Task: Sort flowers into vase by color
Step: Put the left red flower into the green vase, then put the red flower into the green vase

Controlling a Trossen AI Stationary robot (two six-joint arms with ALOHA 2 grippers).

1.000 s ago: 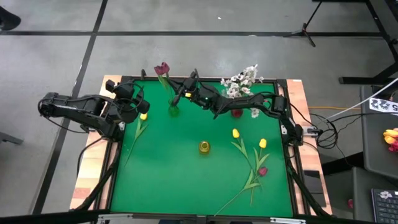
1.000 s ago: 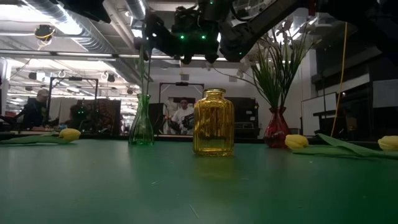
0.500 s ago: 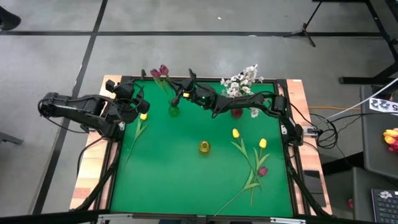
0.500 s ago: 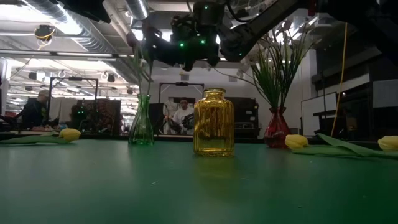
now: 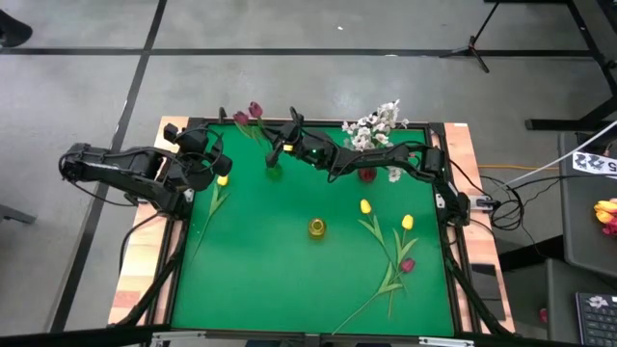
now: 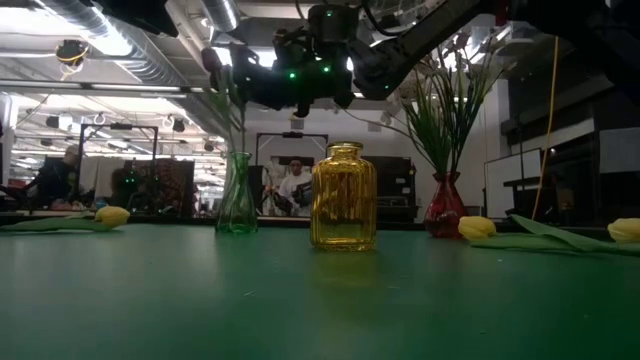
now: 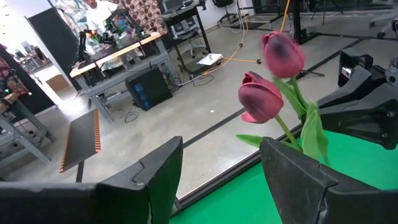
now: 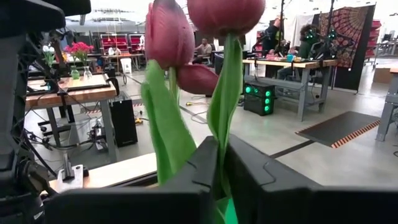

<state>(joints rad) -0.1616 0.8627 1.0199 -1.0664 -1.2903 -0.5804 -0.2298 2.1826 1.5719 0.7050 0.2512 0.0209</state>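
Maroon tulips (image 5: 248, 114) stand with their stems in the green glass vase (image 5: 273, 170) near the table's far edge, heads leaning left. My right gripper (image 5: 274, 148) hangs just above that vase, shut on a tulip stem; the low view shows the right gripper (image 6: 248, 92) over the green vase (image 6: 237, 196). My left gripper (image 5: 214, 162) waits open at the table's left edge, and the maroon tulips (image 7: 271, 74) show beyond its fingers. White sprays (image 5: 374, 123) fill the red vase (image 5: 366, 174). The yellow vase (image 5: 317, 227) stands mid-table. My right gripper (image 8: 221, 163) pinches the green stem (image 8: 226, 118) of a maroon tulip between its two fingers, below the head. The fingers (image 8: 186, 180) lie across the stem. The tulip stands tilted, head above the fingers, lower stem running down toward the green vase; the low view hides the contact.
Yellow tulips lie on the table: one (image 5: 223, 180) by the left gripper, two (image 5: 365, 206) (image 5: 407, 222) at right beside a maroon tulip (image 5: 407, 265). People and benches show in the room beyond. The near half of the green table (image 5: 270, 280) holds only stems and a maroon tulip head.
My right gripper, still shut on the stem, has moved down and a little toward the far edge. The tulip heads have swung toward the table's left, and the green vase has slid slightly toward the right.
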